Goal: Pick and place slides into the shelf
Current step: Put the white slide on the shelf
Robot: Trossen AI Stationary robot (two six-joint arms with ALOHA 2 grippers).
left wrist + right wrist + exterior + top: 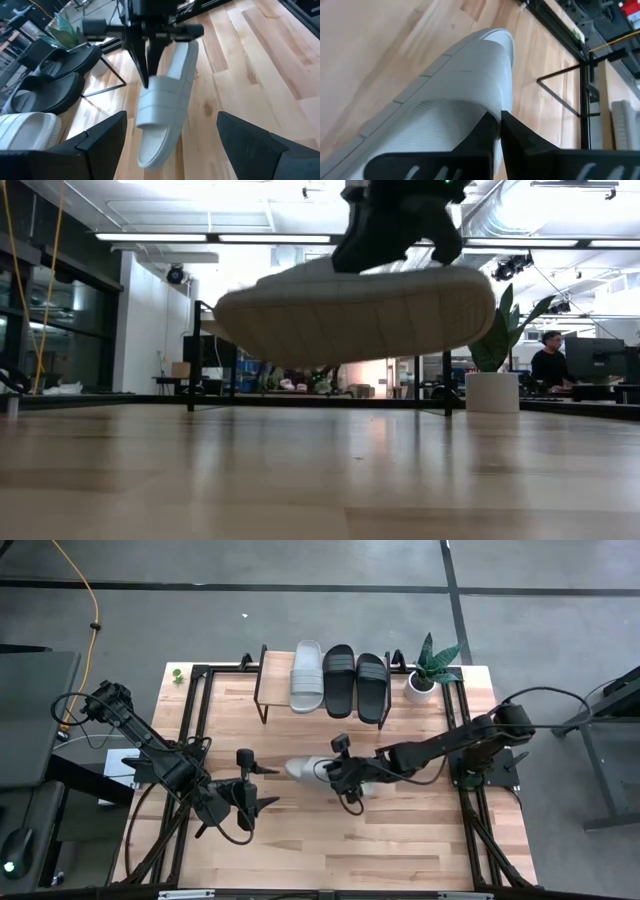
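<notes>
A light grey slide (355, 315) hangs above the middle of the table, with my right gripper (499, 125) shut on it; its toe (296, 769) points toward the table's left. At the far edge stands the shelf (273, 675), which bears one light grey slide (306, 675) and two black slides (339, 678) (371, 686) side by side, soles down. My left gripper (268, 787) waits open at the near left, its fingers pointing at the held slide's toe and touching nothing. My right gripper pinches the heel-side edge of the slide's wide strap (485, 102) between its two fingers. The fingers (146, 75) slant down onto it from the table's right. The slide is lifted clear of the table, about level, sole down.
A white pot with a green plant (420, 683) stands at the shelf's right end. Dark frame rails (195, 720) run along the table's left, right and far sides. A bare stretch of shelf board lies left of the grey slide. A person sits in the room beyond the table.
</notes>
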